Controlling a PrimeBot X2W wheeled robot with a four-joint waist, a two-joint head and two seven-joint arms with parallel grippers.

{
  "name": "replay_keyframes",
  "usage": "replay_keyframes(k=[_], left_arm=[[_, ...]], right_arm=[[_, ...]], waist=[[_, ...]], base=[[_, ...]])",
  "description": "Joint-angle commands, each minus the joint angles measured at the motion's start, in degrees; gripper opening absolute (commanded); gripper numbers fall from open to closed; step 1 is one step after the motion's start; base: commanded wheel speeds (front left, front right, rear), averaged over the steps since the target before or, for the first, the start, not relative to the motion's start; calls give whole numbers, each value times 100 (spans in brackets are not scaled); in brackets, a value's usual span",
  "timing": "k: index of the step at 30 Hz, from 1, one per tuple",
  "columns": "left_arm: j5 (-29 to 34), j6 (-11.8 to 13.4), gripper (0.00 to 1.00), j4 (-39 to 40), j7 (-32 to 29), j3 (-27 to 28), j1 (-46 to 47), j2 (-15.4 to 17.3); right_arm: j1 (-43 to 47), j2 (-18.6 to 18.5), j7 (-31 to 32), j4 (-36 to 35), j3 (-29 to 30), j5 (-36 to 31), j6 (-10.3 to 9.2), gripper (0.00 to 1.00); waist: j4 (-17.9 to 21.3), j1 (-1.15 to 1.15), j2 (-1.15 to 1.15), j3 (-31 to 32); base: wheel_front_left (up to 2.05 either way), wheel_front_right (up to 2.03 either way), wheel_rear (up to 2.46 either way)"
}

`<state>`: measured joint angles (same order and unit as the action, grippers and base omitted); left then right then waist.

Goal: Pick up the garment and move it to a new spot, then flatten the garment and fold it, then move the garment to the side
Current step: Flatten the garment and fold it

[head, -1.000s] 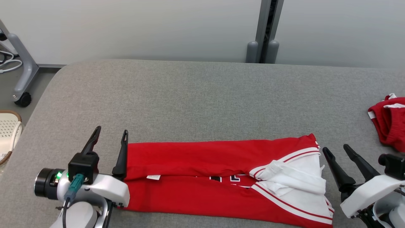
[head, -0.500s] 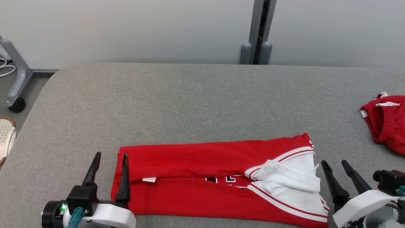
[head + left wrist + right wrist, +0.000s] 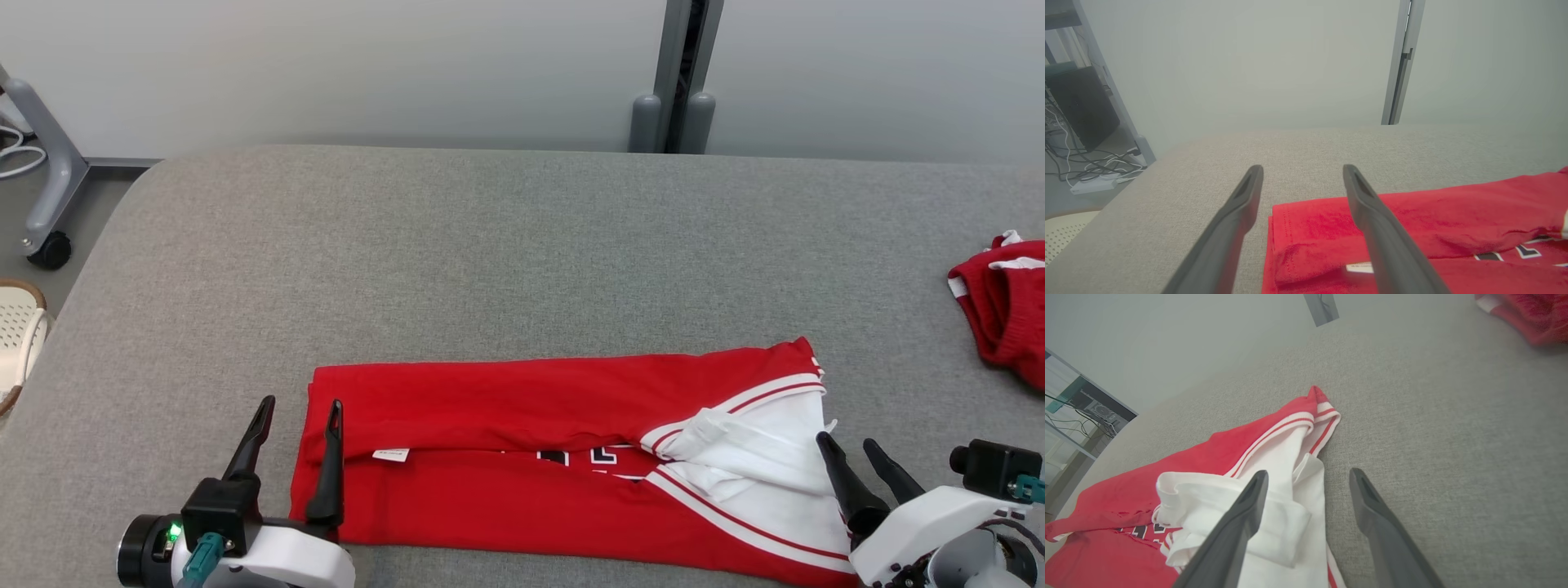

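Note:
The garment (image 3: 522,416) is a red jersey with white, red-striped trim, folded into a long band near the front of the grey table (image 3: 490,245). Its white end (image 3: 767,465) lies bunched at the right. My left gripper (image 3: 300,402) stands open at the band's left edge, one finger over the red cloth (image 3: 1412,216), the other over bare table. My right gripper (image 3: 847,443) is open at the white end, its left finger above the white fabric (image 3: 1274,490) and its right finger over the table. Neither holds anything.
A second red and white garment (image 3: 1000,302) lies crumpled at the table's right edge, also seen as red cloth (image 3: 1527,314) in the right wrist view. A wheeled metal stand (image 3: 45,196) and a pale perforated basket (image 3: 16,335) sit off the table's left side. A wall runs behind.
Both grippers have moved lower at the garment's two ends, staying open. The head camera shifted, so the whole scene sits slightly differently.

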<state>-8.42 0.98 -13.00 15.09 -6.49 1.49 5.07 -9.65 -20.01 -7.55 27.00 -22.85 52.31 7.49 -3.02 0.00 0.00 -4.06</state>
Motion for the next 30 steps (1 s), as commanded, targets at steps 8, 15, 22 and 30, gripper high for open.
replay_keyframes(k=[8,15,22,30], left_arm=[[251,-248,100,-38,11,192,240,-117],[352,-306,100,-27,12,234,373,-169],[421,-348,100,-28,12,241,416,-193],[449,-354,100,-60,12,221,439,-204]], right_arm=[[-360,-61,361,335,-294,480,2,100],[-547,-102,538,500,-614,948,1,100],[-638,35,518,529,-970,1436,1,100],[-745,117,374,572,-1404,1773,1,100]], waist=[[-160,0,0,-309],[-269,0,0,-481],[-337,0,0,-587],[-370,0,0,-630]], base=[[0,0,0],[0,0,0],[0,0,0],[0,0,0]])
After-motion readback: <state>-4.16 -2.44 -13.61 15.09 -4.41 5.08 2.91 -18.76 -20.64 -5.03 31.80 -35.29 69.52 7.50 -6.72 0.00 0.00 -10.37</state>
